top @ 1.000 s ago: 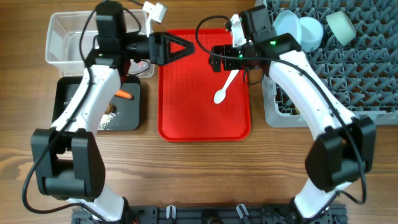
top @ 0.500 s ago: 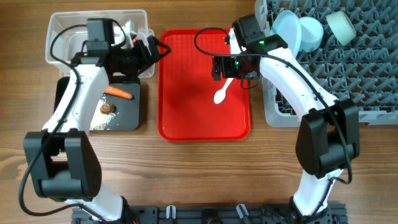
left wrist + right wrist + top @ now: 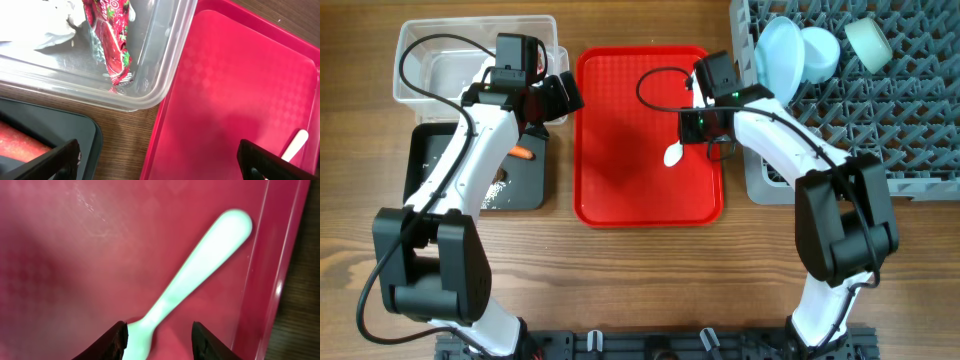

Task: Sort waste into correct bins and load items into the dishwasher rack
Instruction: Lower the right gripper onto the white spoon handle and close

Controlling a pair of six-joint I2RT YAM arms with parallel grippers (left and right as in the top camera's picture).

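Observation:
A white spoon [image 3: 672, 153] lies on the red tray [image 3: 620, 185], toward its right rim. My right gripper [image 3: 693, 127] is low over it. In the right wrist view the spoon [image 3: 200, 275] runs between the fingers of the right gripper [image 3: 160, 335]. The jaws are open but narrow, the left finger at the spoon's edge and the right one apart from it. My left gripper [image 3: 567, 95] hangs wide open and holds nothing. It is over the wood strip [image 3: 125, 135] between the black bin [image 3: 60, 125] and the tray. The clear bin [image 3: 150, 95] holds a red wrapper [image 3: 110, 35] and tissue [image 3: 50, 25].
The grey rack [image 3: 920, 130] at the right holds a pale blue plate [image 3: 775, 50] and two bowls [image 3: 820, 50]. An orange carrot [image 3: 523, 154] and a brown lump lie in the black bin [image 3: 430, 170], in front of the clear bin [image 3: 415, 60].
My right gripper has come down over the spoon and its jaws have narrowed around it. My left gripper has drawn back left off the tray, still wide open.

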